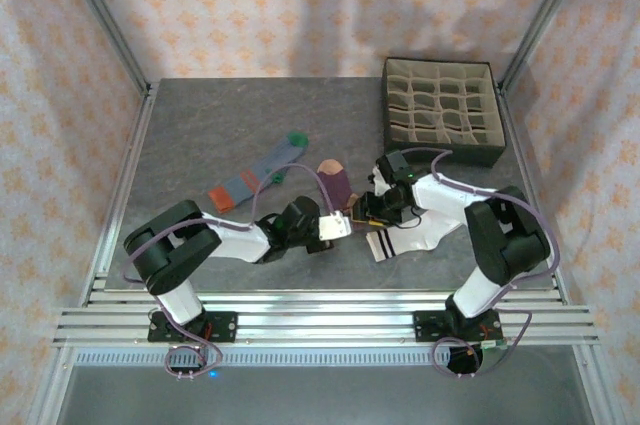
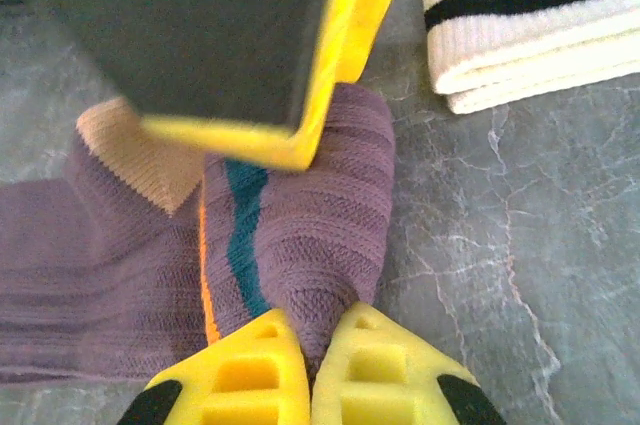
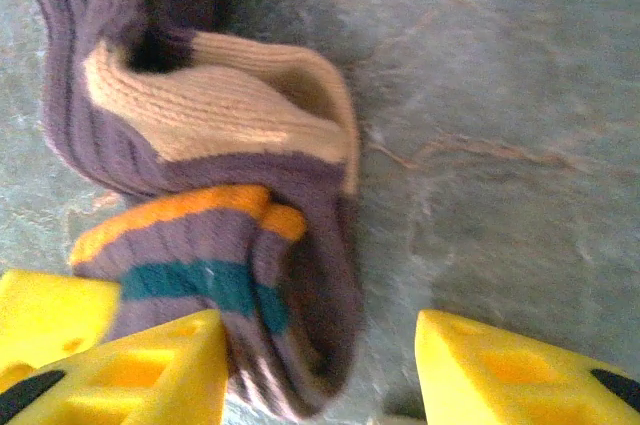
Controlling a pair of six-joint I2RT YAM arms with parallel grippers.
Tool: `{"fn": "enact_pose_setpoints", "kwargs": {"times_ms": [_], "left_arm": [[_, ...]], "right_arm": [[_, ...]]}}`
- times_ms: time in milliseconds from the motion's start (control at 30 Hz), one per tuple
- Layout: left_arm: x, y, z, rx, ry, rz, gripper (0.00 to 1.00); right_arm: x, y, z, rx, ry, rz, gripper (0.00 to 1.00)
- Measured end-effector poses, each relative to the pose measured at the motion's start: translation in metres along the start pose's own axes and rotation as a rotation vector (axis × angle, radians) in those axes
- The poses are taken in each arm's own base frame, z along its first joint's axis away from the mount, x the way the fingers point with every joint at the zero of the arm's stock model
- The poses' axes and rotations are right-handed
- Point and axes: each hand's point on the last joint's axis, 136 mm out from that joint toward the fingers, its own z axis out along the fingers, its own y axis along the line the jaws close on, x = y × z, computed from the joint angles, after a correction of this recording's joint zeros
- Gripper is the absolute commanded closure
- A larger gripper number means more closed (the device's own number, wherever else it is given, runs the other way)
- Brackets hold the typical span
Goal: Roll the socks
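Purple sock w/ the peach toe lies mid-tabletop, btwn the two arms, partly doubled over on itself. The end w/ teal and orange stripes is folded onto the body, w/ a peach patch just beside the fold. Left fingers are pressed together on a pinch of purple knit at the fold's edge, so that end is held. Right fingers stand apart, about halfway wide. The striped fold sits btwn them, touching one finger and clear of the other, so nothing is clamped there.

Step in hand, as I read it: making the first turn of the roll. To do it well:
- Left pinch should be firm, as the anchor. No sideways tug, or the fold slides flat.
- Right fingers should take both layers of the fold, not just the top one.
- Carry the fold over toward the toe in a short arc, low to the tabletop, so the roll comes out tight.
- Soft knit will prob. spring open if loosed early, so regrip one side at a time.
- The two sets of fingers are v. close here. Mind they don't knock each other.

White sock w/ black stripes lies just beside, looks doubled, not touching. Grey-blue sock lies flat, well apart to the left. Compartment box sits at the far right corner.
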Motion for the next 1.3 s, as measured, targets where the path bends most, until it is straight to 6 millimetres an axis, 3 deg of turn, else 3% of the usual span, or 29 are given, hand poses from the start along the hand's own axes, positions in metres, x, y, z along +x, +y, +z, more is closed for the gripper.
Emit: {"fn": "enact_pose_setpoints", "kwargs": {"times_ms": [233, 500, 700, 900, 1300], "left_arm": [[0.0, -0.009, -0.006, 0.175, -0.026, -0.178, 1.0], [-0.005, -0.008, -0.014, 0.301, -0.065, -0.366, 1.0], [-0.004, -0.005, -0.016, 0.358, -0.081, -0.478, 1.0], [0.002, -0.001, -0.015, 0.381, -0.071, -0.569, 1.0], [0.007, 0.011, -0.007, 0.408, -0.038, -0.735, 1.0]], "right_arm": [[-0.008, 0.009, -0.02, -0.005, -0.061, -0.022, 0.58], [-0.021, 0.051, -0.021, -0.23, -0.087, -0.102, 0.67], [-0.016, 0.064, -0.007, -0.344, -0.032, -0.148, 0.63], [-0.002, 0.058, 0.009, -0.378, 0.029, -0.16, 0.55], [0.002, 0.057, 0.011, -0.393, 0.01, -0.226, 0.51]]}}
